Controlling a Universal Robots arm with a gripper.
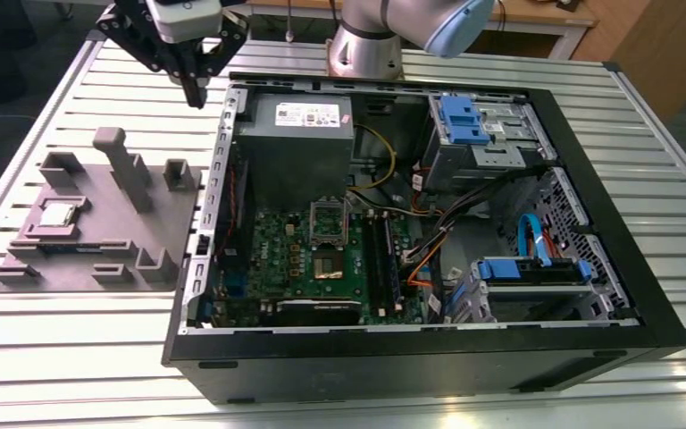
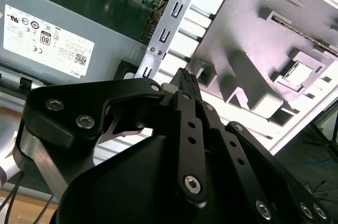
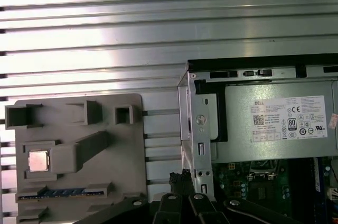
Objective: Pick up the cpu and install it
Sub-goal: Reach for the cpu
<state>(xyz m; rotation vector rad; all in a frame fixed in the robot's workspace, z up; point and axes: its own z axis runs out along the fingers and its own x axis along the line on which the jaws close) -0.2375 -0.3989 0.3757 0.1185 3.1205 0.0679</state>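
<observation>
Pick-up step not done yet: my black hand hangs closed, empty, beside the black PC case, well apart from the shiny square cpu in its grey tray, so grabbing it needs opening first imo.

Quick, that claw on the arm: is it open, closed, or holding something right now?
End effector: closed, holding nothing. The cpu lies in the grey holder, apart from it.

Looks like a robotics lab to me: a ribbed aluminium surface carrying an opened black desktop computer case, a grey moulded parts fixture and a silver robot-arm base.
</observation>
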